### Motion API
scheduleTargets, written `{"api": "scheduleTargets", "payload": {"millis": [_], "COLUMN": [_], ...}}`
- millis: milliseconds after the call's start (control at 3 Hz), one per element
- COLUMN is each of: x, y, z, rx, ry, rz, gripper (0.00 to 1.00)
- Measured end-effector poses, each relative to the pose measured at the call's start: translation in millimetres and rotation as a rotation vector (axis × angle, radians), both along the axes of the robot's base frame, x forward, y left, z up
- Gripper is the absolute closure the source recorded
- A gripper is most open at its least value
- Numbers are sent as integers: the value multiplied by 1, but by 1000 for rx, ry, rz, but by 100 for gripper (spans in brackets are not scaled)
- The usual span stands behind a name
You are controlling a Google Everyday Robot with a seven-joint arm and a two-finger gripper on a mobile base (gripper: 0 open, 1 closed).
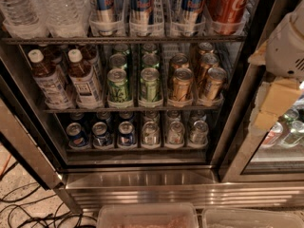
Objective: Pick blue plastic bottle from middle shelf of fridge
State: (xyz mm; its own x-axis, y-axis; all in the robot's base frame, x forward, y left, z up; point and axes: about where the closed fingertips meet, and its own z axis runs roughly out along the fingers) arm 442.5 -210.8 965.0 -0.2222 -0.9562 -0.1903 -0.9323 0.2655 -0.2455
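Gripper (273, 106) sits at the right edge of the camera view, in front of the dark post on the right side of the fridge (142, 184), level with the middle shelf (137, 109). It is spread fully open. It is well apart from every drink and touches none of them. The blue plastic bottle (84, 80) stands upright at the left end of the middle shelf, white cap on, label facing out. A second bottle (47, 80) of the same kind stands just beside it on its right, with more behind them. To the right on the same shelf are two lanes of green cans (118, 84), then two lanes of gold cans (182, 84), which lie between the bottle and my gripper. The shelf above holds water bottles (61, 8), tall blue cans (142, 4) and a red can (228, 4). Small cans (126, 133) are on the shelf below. Cables (28, 208) lie on the floor at lower left.
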Motion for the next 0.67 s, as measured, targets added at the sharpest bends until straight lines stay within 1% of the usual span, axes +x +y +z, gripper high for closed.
{"api": "scheduleTargets", "payload": {"millis": [333,667], "x": [-1,-6], "y": [16,45], "z": [-24,-69], "rx": [17,78], "ry": [8,25], "rz": [13,72], "gripper": [0,0]}}
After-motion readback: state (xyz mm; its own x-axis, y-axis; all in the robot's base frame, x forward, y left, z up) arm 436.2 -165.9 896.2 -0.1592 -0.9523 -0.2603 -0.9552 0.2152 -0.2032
